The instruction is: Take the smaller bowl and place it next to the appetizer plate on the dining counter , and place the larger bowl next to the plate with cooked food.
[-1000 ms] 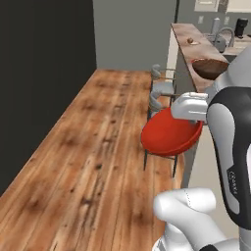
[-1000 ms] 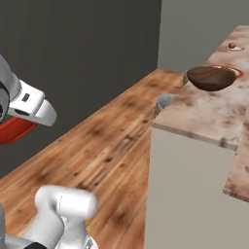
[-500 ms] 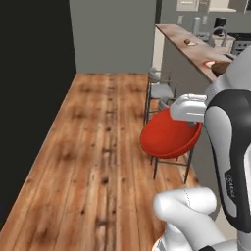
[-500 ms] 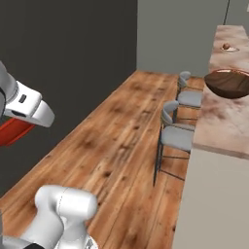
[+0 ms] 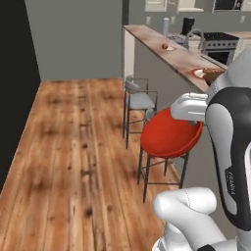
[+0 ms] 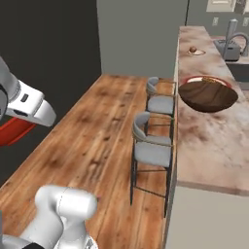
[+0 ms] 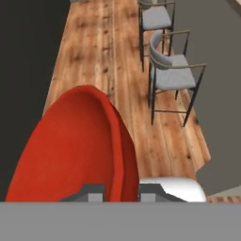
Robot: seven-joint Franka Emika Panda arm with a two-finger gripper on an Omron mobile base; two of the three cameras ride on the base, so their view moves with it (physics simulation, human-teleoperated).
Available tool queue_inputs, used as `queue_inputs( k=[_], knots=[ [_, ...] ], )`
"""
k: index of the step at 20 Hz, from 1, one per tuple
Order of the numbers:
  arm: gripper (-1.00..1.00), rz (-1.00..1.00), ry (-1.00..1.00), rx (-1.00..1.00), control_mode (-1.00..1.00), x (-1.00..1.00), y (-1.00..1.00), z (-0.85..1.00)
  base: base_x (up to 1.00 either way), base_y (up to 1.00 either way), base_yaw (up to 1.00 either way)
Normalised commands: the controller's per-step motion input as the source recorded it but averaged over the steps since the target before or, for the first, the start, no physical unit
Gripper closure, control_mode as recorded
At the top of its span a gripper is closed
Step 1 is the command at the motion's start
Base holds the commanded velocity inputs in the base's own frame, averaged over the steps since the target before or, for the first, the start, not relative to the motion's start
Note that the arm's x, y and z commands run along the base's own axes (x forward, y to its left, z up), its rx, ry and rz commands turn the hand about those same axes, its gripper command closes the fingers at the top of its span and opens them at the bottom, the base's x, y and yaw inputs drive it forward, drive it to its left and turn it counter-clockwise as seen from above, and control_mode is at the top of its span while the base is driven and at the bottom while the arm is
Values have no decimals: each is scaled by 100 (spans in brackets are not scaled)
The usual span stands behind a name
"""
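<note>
My gripper (image 7: 121, 190) is shut on the rim of the smaller bowl (image 7: 75, 150), a glossy red-orange one held up beside the arm (image 5: 169, 135) (image 6: 13, 131). The larger bowl (image 6: 208, 96), wide and dark brown wood, rests on the dining counter (image 6: 209, 141) just in front of a red-rimmed plate with cooked food (image 6: 190, 79). Farther along the marble top lies the small appetizer plate (image 6: 194, 51) with one brown lump. In the left base view the counter (image 5: 159, 49) runs away to the right, with the appetizer plate (image 5: 168, 47) and the wooden bowl (image 5: 214, 75) on it.
Grey bar stools (image 6: 153, 148) (image 6: 160, 101) (image 5: 139, 100) stand along the counter's front. A faucet and toaster (image 6: 231, 46) sit beyond the counter, and a stove (image 5: 218, 41) at the back. Wooden floor (image 5: 68, 147) stretches to the left, bounded by a dark wall.
The whole picture has shifted as the base moved: the counter and stools now lie closer and more central. The red bowl stays in my gripper, in the same place relative to the arm.
</note>
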Motion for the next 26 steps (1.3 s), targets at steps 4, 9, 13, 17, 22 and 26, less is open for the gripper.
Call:
queue_inputs(
  k=[4,9,13,17,22,26],
  knots=[
    [100,0,0,0,100,0,0,0,81,45,-30],
    [100,0,0,0,100,0,0,0,84,79,-28],
    [100,0,0,0,100,0,0,0,88,71,-30],
    [100,0,0,0,100,0,0,0,89,35,-32],
    [100,0,0,0,100,0,0,0,87,21,-34],
    [100,0,0,0,100,0,0,0,81,31,-34]
  ],
)
